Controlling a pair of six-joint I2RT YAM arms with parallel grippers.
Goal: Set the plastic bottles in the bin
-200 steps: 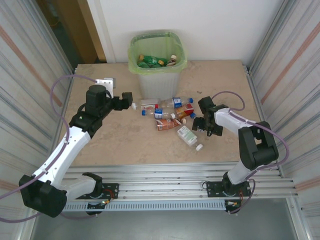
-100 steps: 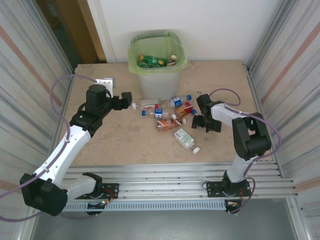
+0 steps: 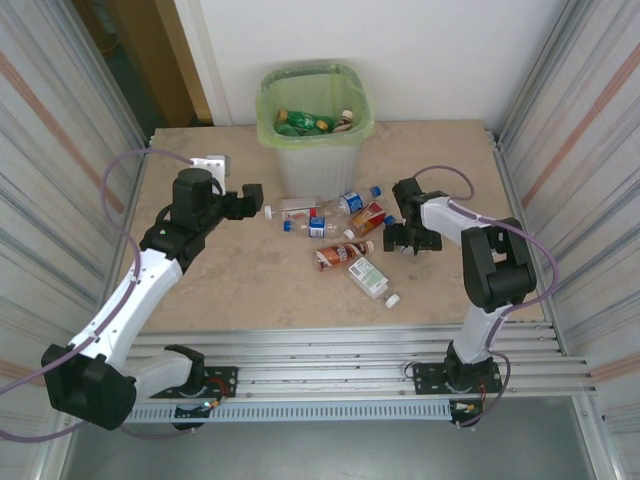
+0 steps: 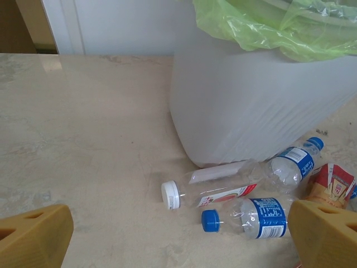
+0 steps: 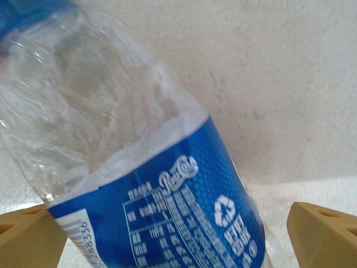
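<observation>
Loosely scattered plastic bottles [image 3: 338,257], bin [image 3: 315,165] behind

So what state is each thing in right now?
bin: upright, lined, several bottles inside.
loose bottles: crushed, capped, lying on the table.
left gripper: open, empty.
right gripper: open, straddling one bottle.
blue-labelled clear bottle: crushed, between those open fingers, not gripped.

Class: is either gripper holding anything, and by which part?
Nothing is held. The left gripper is open; the right gripper, fingers open, straddles the blue-labelled bottle without clamping it.
</observation>
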